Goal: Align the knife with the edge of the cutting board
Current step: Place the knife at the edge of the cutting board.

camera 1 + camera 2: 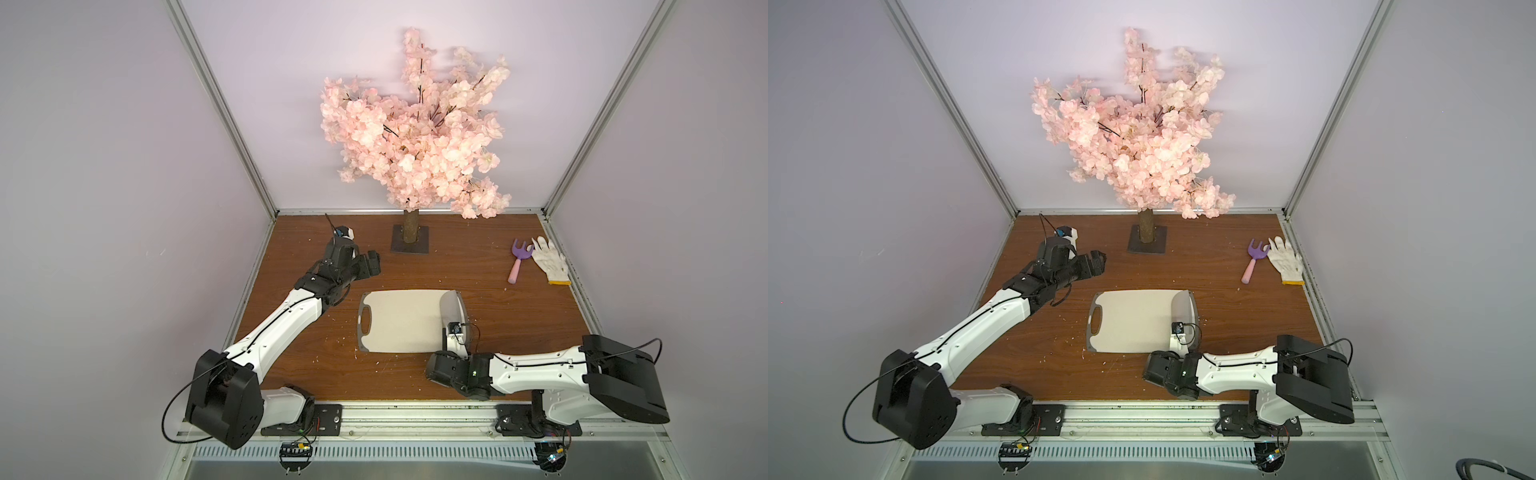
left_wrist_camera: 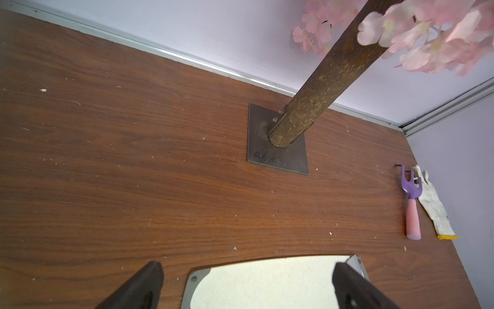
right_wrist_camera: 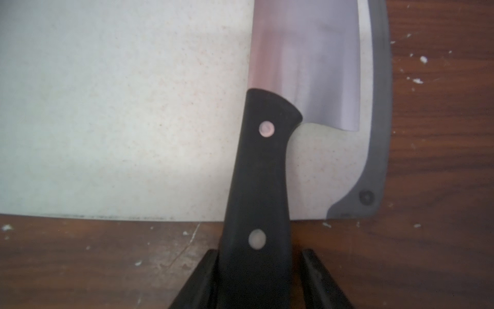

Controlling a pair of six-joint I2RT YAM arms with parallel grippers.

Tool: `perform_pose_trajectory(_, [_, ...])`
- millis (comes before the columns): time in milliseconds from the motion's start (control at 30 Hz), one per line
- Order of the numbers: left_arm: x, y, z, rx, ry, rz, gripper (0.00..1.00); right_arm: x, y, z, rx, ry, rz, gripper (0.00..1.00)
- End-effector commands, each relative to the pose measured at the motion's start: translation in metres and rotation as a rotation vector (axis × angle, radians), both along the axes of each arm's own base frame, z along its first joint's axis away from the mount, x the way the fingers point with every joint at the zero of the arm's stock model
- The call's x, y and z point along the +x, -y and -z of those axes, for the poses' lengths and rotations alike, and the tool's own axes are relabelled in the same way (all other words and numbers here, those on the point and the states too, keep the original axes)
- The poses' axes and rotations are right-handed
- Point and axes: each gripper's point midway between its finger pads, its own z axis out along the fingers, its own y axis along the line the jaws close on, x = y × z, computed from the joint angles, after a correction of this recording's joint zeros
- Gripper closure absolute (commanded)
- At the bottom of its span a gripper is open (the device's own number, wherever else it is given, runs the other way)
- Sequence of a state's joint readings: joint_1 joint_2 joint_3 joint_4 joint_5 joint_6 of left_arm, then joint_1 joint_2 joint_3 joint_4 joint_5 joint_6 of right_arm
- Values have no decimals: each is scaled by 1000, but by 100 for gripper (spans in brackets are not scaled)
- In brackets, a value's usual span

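Note:
The cutting board (image 1: pixel 399 320) (image 1: pixel 1129 320) lies flat mid-table, its cutout toward the left arm. The knife (image 1: pixel 451 307) (image 1: pixel 1181 307) rests on the board's end away from the cutout. Its blade runs beside the grey rim (image 3: pixel 378 107), nearly parallel to it. The black handle (image 3: pixel 262 166) sticks out over the board's near edge. My right gripper (image 3: pixel 259 251) is closing round the handle's end, one finger against it and a thin sliver of table beside the other. My left gripper (image 1: pixel 372 264) (image 2: pixel 247 264) hovers open and empty behind the board's far left corner (image 2: pixel 197 278).
An artificial blossom tree stands on a dark square plate (image 1: pixel 410 245) at the back centre, its branches overhanging the table. A purple-and-pink toy fork (image 1: pixel 516 262) and a white glove (image 1: pixel 548 259) lie at the back right. Walls close three sides.

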State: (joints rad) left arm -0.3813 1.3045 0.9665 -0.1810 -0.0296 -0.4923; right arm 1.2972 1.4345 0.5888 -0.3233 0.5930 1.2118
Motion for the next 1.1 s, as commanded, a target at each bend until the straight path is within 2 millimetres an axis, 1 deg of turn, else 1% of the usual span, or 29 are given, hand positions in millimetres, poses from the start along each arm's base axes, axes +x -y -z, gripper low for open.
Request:
perform_pose_trajectory(0, [4,-3,-6,-1,5,-8,0,0,1,2,-10,12,13,54])
perform_pose_trajectory(300, [4,-2,-8,0,13,-1,0,-2,2,0,-50,37,19,78])
perform_pose_trajectory(500, [3,2,-7,-3,11,16,0,-2,7,-1,-57,46,35,87])
perform_pose_trajectory(700, [1,9,-6,6,10,36,0,-3,12,-2,-69,52,51,88])
perform_pose_trajectory(833, [0,11,-4,11,5,39,0,-3,16,-2,-80,56,60,88])
perform_pose_trajectory(933, [1,11,-3,14,3,40,0,-2,16,-4,-72,63,63,87])
perform_pose_trajectory(1000, [1,12,-2,18,1,39,0,-2,14,-6,-66,70,62,85])
perform_pose_trajectory(1033, [1,12,-2,19,1,40,0,-1,13,-8,-63,73,58,82])
perform_pose_trajectory(1067, [1,12,-2,19,1,39,0,-1,13,-9,-64,76,58,77])
